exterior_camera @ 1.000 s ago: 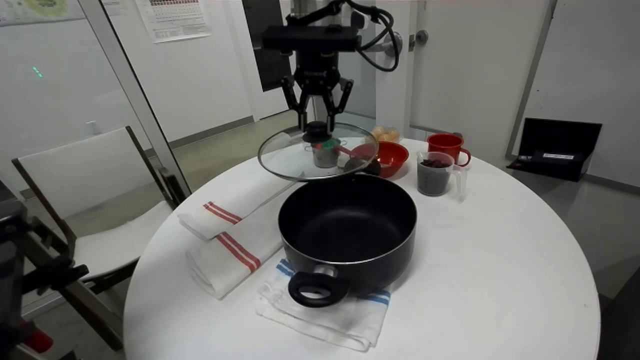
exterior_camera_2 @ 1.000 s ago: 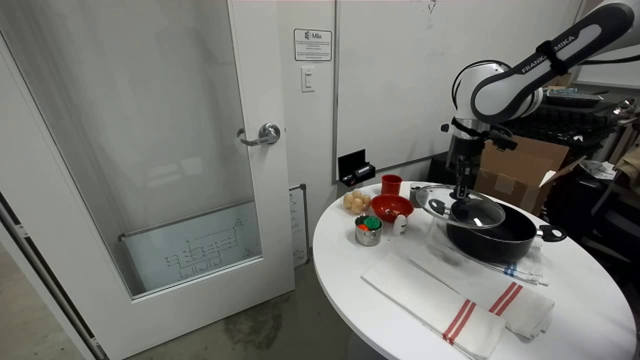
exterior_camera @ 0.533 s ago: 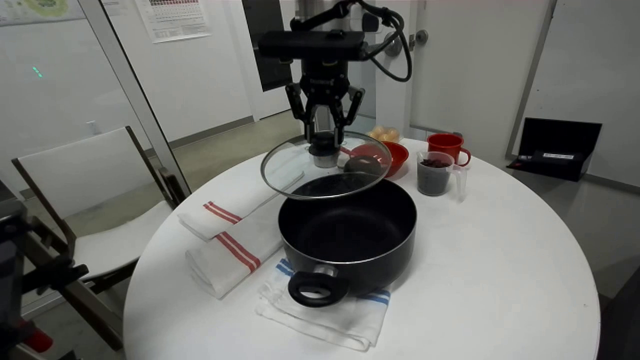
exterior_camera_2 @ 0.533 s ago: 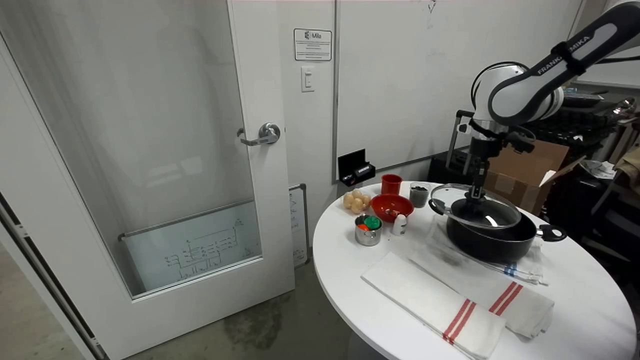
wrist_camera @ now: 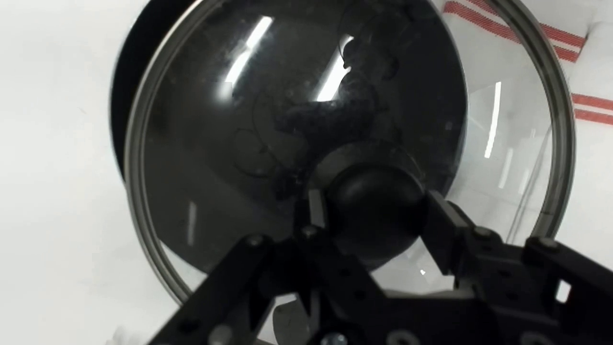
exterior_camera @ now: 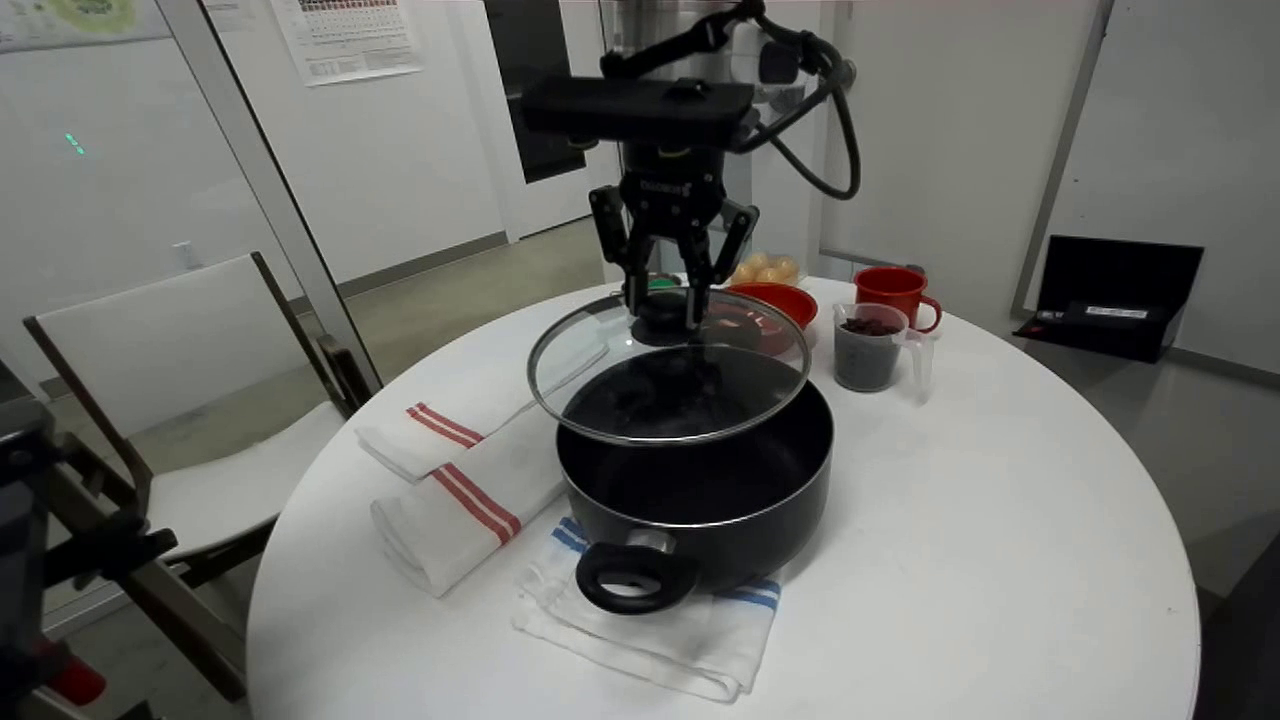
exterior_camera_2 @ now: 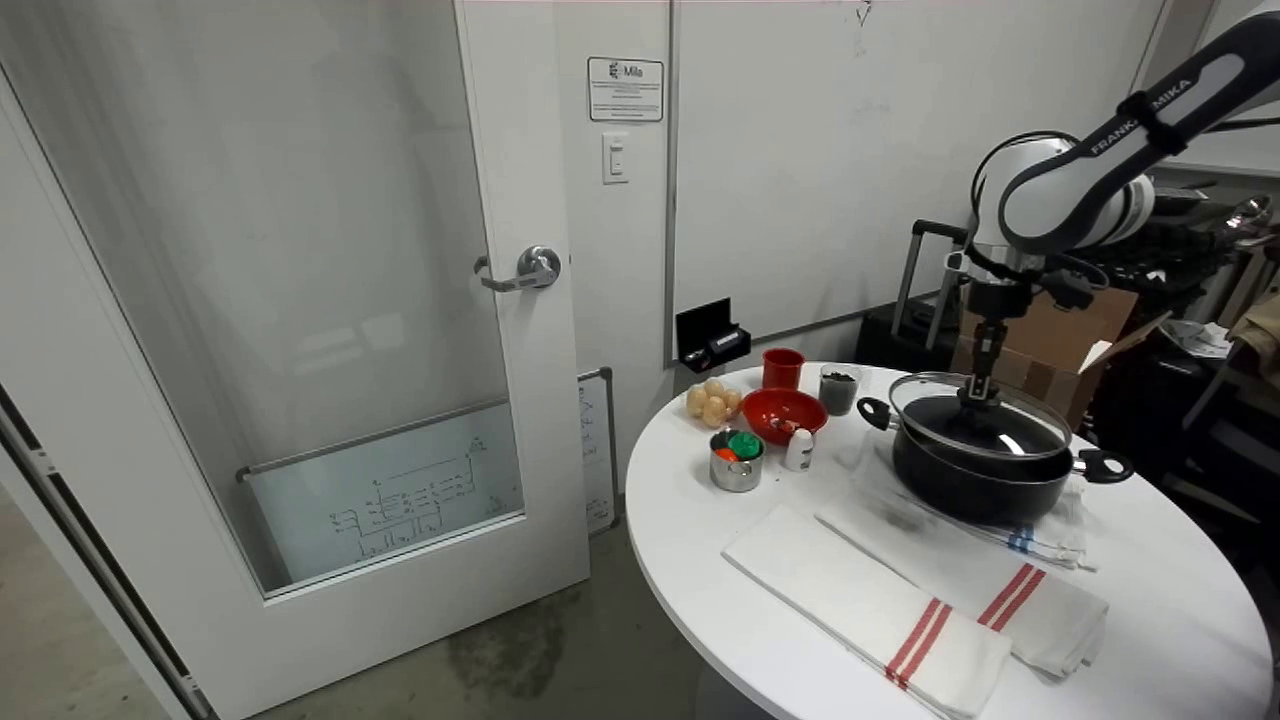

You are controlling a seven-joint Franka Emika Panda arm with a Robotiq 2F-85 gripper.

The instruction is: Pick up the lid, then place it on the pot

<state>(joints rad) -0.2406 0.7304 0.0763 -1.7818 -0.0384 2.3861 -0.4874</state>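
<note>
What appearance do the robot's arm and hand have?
The arm is white and black, with white lettering crossed by a black strap. The hand is black, with two jointed fingers; above are a black bar-shaped housing and black cables.

In an exterior view, two white towels with red stripes lie side by side at the left of a round table; a blue-striped cloth lies nearer. Farther back on the right, a clear measuring cup of dark pieces stands before a red mug. A white chair stands left of the table. In an exterior view, a metal cup holding green and orange things stands left of a small white bottle, with a red bowl just beyond.
</note>
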